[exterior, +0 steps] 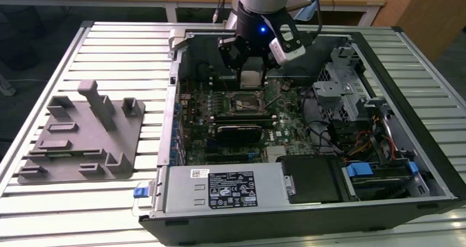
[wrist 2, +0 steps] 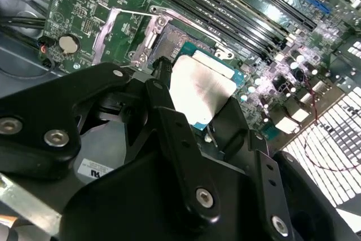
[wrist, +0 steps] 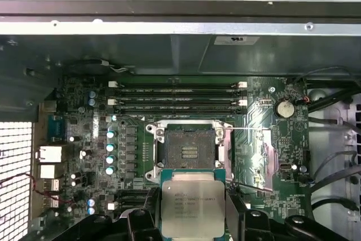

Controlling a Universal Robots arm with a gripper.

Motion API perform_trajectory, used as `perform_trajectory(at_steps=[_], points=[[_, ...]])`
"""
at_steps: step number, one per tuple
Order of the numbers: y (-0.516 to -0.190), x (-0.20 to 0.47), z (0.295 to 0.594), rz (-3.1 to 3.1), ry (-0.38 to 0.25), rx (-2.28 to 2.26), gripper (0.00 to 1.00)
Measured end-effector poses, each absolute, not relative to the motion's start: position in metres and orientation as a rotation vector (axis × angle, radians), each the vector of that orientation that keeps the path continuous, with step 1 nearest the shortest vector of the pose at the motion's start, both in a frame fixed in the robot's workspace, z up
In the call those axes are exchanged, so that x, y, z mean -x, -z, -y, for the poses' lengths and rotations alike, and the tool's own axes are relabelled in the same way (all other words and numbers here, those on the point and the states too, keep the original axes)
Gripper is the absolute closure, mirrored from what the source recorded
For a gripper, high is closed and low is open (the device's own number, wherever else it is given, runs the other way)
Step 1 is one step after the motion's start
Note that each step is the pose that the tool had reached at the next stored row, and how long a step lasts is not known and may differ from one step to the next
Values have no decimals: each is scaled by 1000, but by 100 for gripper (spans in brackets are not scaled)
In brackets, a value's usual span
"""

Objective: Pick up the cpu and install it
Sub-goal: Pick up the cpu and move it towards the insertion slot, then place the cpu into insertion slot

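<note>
Exterior view: the gripper (exterior: 250,79) hangs inside the open computer case (exterior: 306,228), over the motherboard (exterior: 284,127).

Second wrist view: the jaws pinch the cpu (wrist 2: 200,86) by two opposite edges, lid gleaming.

First wrist view: the chip is held lid-up, near the open socket (wrist: 189,148) with its contacts showing.

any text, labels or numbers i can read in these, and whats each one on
Nothing reads clearly enough to quote.
Power supply label: rows of print, too small to read.
White sticker beside it: too small.
cpu lid: faint lines of print, blurred.
Case wall sticker: too small.
</note>
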State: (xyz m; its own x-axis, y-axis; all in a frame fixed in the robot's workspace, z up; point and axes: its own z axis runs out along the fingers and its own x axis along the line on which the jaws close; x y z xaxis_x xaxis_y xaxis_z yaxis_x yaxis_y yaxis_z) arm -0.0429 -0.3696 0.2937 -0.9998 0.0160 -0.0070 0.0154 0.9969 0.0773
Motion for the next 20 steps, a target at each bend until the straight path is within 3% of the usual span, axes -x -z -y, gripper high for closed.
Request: perform_trajectory(at_steps=[20], points=[[-293,42,370,-3126,-120,-131,46]])
